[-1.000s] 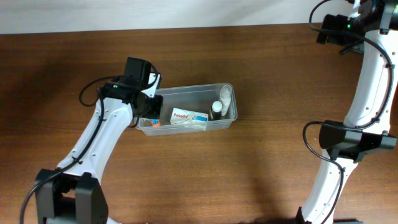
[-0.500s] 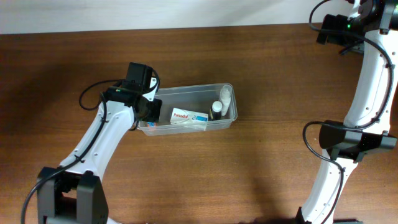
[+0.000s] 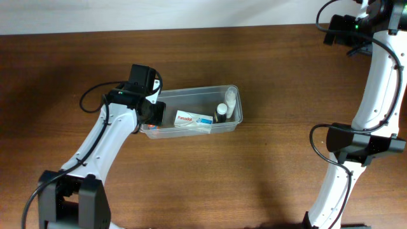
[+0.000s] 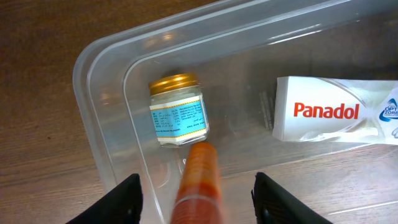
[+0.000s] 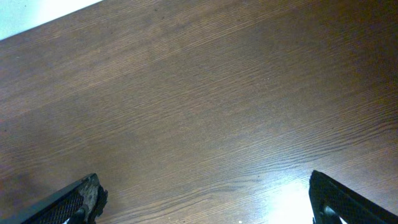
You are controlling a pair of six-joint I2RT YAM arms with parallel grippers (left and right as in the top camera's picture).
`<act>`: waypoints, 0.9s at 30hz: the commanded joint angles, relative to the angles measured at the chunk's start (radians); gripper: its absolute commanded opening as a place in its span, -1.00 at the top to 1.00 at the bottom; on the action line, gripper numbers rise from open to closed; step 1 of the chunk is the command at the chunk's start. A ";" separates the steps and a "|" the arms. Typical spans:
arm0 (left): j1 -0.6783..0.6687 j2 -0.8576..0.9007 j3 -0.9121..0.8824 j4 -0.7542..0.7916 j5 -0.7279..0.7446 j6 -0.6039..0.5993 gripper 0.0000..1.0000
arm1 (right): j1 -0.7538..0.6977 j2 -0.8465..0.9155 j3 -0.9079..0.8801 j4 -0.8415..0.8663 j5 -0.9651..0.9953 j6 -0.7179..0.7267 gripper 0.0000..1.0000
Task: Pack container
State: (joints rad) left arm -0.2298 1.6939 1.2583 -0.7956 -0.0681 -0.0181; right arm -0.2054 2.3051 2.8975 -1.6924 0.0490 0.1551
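Note:
The container (image 3: pixel 197 90), a clear plastic bin, lies mid-table; its rounded left end (image 4: pixel 93 106) fills the left wrist view. On its floor lie a small jar with a gold lid and blue label (image 4: pixel 177 112) and a white Panadol box (image 4: pixel 339 112) (image 3: pixel 194 120). My left gripper (image 4: pixel 198 199) hovers open over the bin's left end (image 3: pixel 152 114). A blurred orange tube (image 4: pixel 199 183) sits between the fingers, touching neither. My right gripper (image 5: pixel 202 199) is wide open over bare wood, holding nothing.
A white bottle (image 3: pixel 230 97) and a dark bottle (image 3: pixel 221 111) with a white cap lie at the container's right end. The brown wooden table (image 3: pixel 267 178) surrounds the bin, and a pale wall strip runs along the far edge. The right arm (image 3: pixel 375 76) stands at the far right.
My left gripper has opened and let go of the orange tube, which now sits loose between the fingers over the bin's left end. The right arm has not moved.

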 commanded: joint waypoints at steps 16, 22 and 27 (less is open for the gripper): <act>-0.002 -0.014 0.296 -0.159 -0.008 0.005 -0.58 | -0.004 -0.010 -0.002 -0.006 0.008 0.008 -0.97; 0.037 -0.044 0.495 -0.334 -0.012 0.004 -0.99 | -0.004 -0.010 -0.002 -0.006 0.008 0.008 -0.97; 0.105 -0.152 0.544 -0.447 -0.066 -0.078 -0.99 | -0.004 -0.010 -0.002 -0.006 0.008 0.008 -0.97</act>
State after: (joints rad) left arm -0.1711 1.6474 1.7691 -1.1980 -0.0753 -0.0265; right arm -0.2054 2.3051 2.8975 -1.6924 0.0490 0.1555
